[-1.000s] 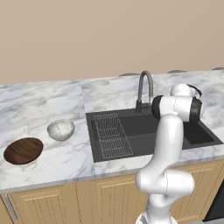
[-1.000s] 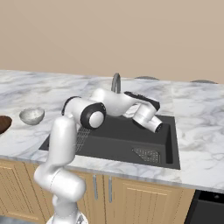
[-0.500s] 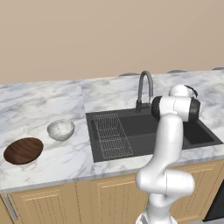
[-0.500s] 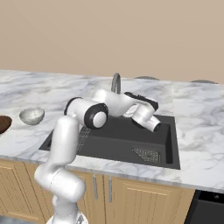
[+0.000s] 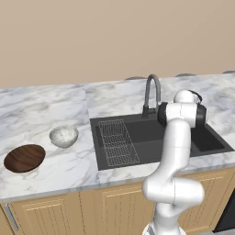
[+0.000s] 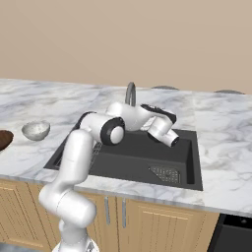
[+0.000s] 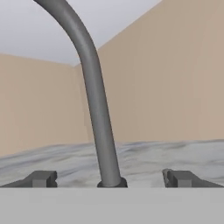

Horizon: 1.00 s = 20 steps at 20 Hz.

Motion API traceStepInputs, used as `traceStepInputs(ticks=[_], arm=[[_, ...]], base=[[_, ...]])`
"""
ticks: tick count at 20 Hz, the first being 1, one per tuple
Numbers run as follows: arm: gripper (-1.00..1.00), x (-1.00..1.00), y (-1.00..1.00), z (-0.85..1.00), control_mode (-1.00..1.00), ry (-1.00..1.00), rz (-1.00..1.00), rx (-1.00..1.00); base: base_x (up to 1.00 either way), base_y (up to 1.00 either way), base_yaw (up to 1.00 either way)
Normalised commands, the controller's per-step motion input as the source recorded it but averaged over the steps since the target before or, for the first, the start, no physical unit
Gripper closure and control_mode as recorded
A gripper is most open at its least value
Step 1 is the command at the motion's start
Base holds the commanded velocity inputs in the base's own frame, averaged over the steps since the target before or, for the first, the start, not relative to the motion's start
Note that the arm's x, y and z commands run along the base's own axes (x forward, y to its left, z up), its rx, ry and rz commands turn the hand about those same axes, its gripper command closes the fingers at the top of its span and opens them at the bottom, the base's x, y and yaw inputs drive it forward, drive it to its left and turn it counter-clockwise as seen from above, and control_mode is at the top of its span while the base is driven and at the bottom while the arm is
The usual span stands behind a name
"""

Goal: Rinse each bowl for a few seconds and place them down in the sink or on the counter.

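A small speckled white-grey bowl (image 5: 64,136) (image 6: 36,130) stands on the marble counter (image 5: 41,110) left of the black sink (image 5: 151,137) (image 6: 133,157). The wider dark brown bowl (image 5: 24,157) (image 6: 4,139) lies further left, near the counter's front. My arm reaches over the basin toward the arched grey faucet (image 5: 153,92) (image 6: 130,93). In the hand view my gripper (image 7: 111,178) is open. The faucet stem (image 7: 94,100) rises midway between the fingertips (image 7: 41,178), further off, and nothing is held. Both bowls are far from the gripper.
A wire rack (image 5: 118,142) lies in the left part of the basin. A drain strainer (image 6: 165,173) sits near the basin's front right. The beige wall runs well behind the faucet. Bare marble stretches to the right of the sink (image 6: 221,138).
The wrist has shifted slightly left toward the faucet. The jaws have stayed open and both bowls have not moved.
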Motion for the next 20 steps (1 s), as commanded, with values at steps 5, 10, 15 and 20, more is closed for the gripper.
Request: traceStepInputs(ticks=[5, 10, 15, 20], arm=[[-1.00, 0.29, -0.13, -0.20, -1.00, 0.00, -0.01, 0.02], [-1.00, 0.25, -0.11, -0.15, -1.00, 0.00, -0.02, 0.00], [-1.00, 0.29, -0.01, -0.15, -1.00, 0.00, -0.02, 0.00], [-1.00, 0.31, 0.00, -0.13, -1.00, 0.00, -0.01, 0.00]], base=[[0.00, 0.00, 0.00], [0.00, 0.00, 0.00], [0.00, 0.00, 0.00], [0.00, 0.00, 0.00]])
